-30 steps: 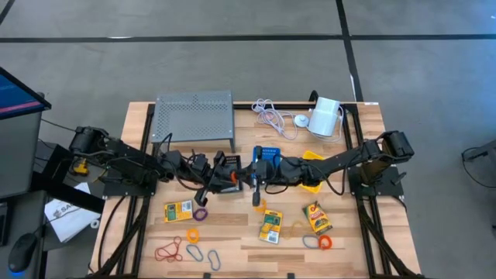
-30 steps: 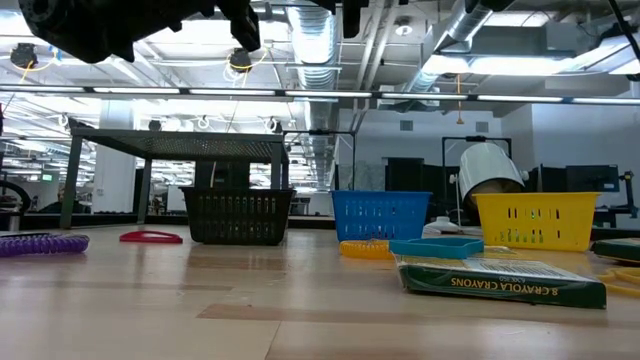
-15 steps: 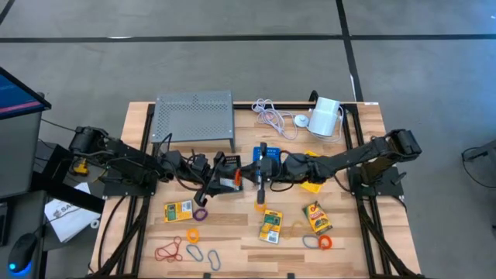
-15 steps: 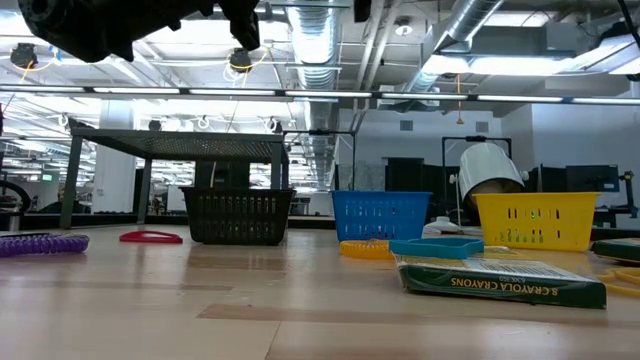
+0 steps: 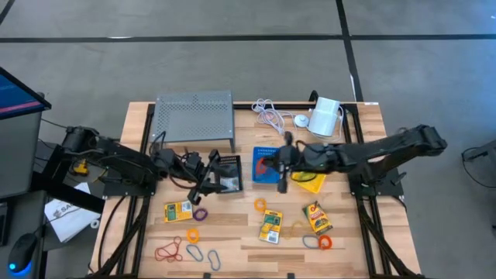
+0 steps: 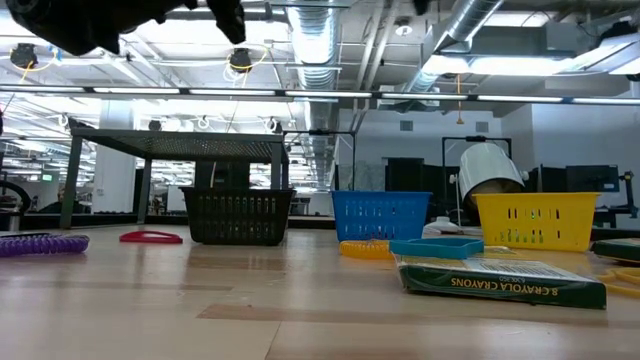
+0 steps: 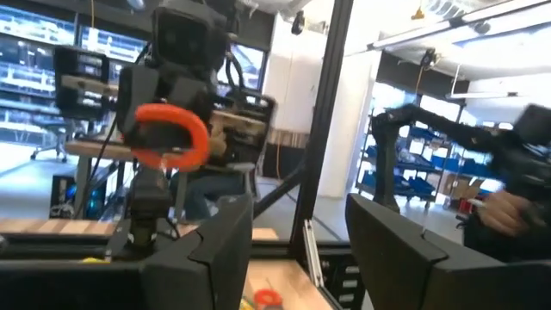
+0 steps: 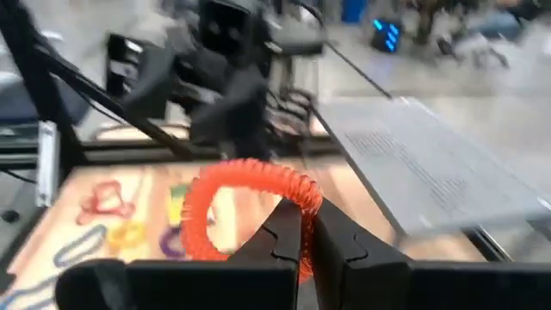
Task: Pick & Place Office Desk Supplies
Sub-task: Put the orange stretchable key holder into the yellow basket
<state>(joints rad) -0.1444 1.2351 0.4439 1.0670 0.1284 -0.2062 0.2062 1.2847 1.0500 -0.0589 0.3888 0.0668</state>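
My right gripper point(image 5: 271, 164) hangs above the blue bin point(image 5: 267, 174), shut on a red coiled loop point(image 8: 245, 202). My left gripper point(image 5: 201, 190) is open and empty beside the black bin point(image 5: 227, 172); its wrist view point(image 7: 301, 215) faces the right gripper and the red loop point(image 7: 168, 138). The yellow bin point(image 5: 311, 180) stands right of the blue one. Three yellow card packets point(image 5: 178, 210) point(image 5: 270, 225) point(image 5: 316, 217) lie flat on the table. Several coloured loops point(image 5: 167, 251) lie near the front edge. My right gripper pinches the red loop's coiled rim point(image 8: 297, 200) between its two fingers point(image 8: 288, 237), at one spot on the ring. The loop is lifted clear of the table and stands out beyond the fingertips, over the blue bin.
A grey perforated stand point(image 5: 194, 116) is at the far left. A coiled white cable point(image 5: 271, 116) and a white cylinder device point(image 5: 325, 116) are at the far right. In the low view a purple coil point(image 6: 40, 243) and a red loop point(image 6: 150, 237) lie left of the black bin point(image 6: 238, 215).
My right gripper has risen a little and drawn back toward the table's right and far side, carrying the red loop clear and over the blue bin. My left gripper has drawn back a little toward the left, uncovering the black bin.
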